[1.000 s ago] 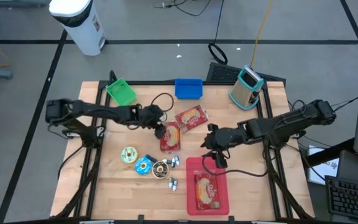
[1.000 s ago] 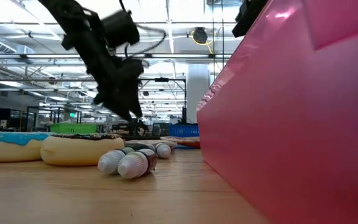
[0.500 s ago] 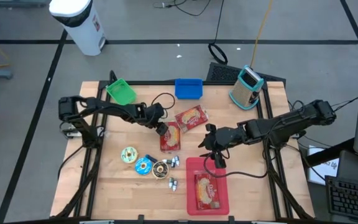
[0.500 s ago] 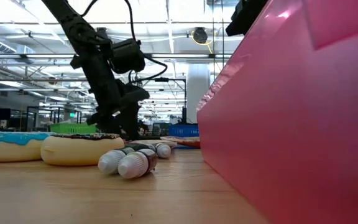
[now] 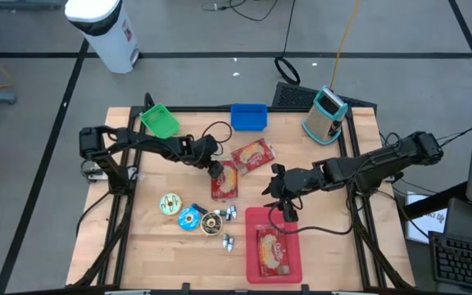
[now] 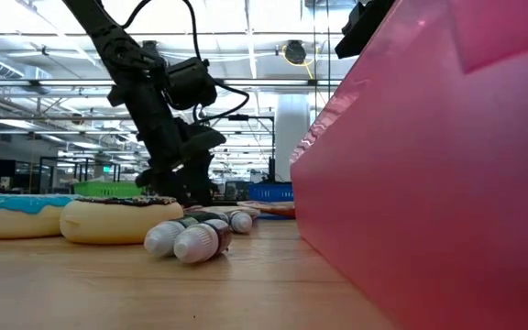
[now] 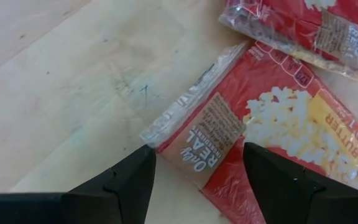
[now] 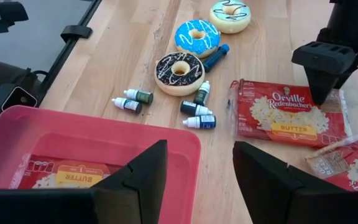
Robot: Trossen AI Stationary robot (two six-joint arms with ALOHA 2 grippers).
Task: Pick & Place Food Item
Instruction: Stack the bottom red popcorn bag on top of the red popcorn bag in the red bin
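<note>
- I am holding my left gripper [image 5: 214, 170] low over the top end of the popcorn bag [image 5: 225, 181] lying flat mid-table, with my fingers [image 7: 118, 184] spread and one on either side of the bag's clear crimped edge, not pinching it.
- I am keeping my right gripper [image 5: 275, 199] above the far edge of the pink tray [image 5: 294, 256], with its fingers [image 8: 137, 179] standing apart and holding nothing.
- A popcorn bag in the tray [image 5: 272, 251] is lying flat.
- Another popcorn bag [image 5: 252, 156] is sitting just beyond the one under my left gripper, toward the blue bin [image 5: 249, 116].
- Three doughnuts [image 8: 179, 70] and small bottles [image 8: 199, 112] are lying near the tray's left side.
</note>
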